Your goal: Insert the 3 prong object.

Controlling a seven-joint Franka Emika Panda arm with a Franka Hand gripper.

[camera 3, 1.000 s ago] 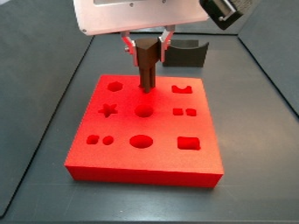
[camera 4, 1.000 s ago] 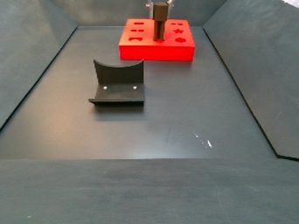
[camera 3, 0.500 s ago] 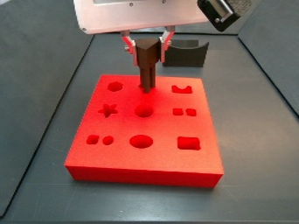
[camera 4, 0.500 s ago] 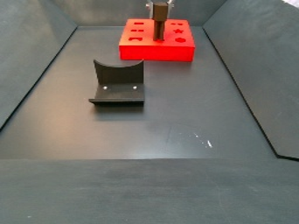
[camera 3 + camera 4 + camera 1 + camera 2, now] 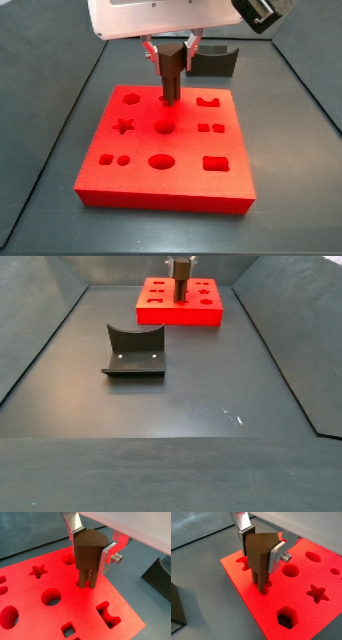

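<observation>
The gripper (image 5: pixel 170 58) is shut on the 3 prong object (image 5: pixel 170 78), a dark brown peg held upright over the back middle of the red board (image 5: pixel 187 186). Both wrist views show the silver fingers (image 5: pixel 108 554) clamping the object's (image 5: pixel 87 559) thick upper body. Its thin prongs point down, and their tips are just above the board (image 5: pixel 80 608) at a small lobed hole. In a wrist view the gripper (image 5: pixel 261 549) holds the object (image 5: pixel 256 557) with the prong tips just above that hole in the board (image 5: pixel 256 606). The object (image 5: pixel 179 268) and the board (image 5: pixel 181 318) also show far off in a side view.
The board has several other shaped holes: star, round, hexagon, square. The dark fixture (image 5: pixel 134 352) stands on the floor apart from the board and also shows behind the board in a side view (image 5: pixel 214 60). Dark walls surround the floor.
The gripper and the held object have shifted very slightly; the grip and the board are unchanged.
</observation>
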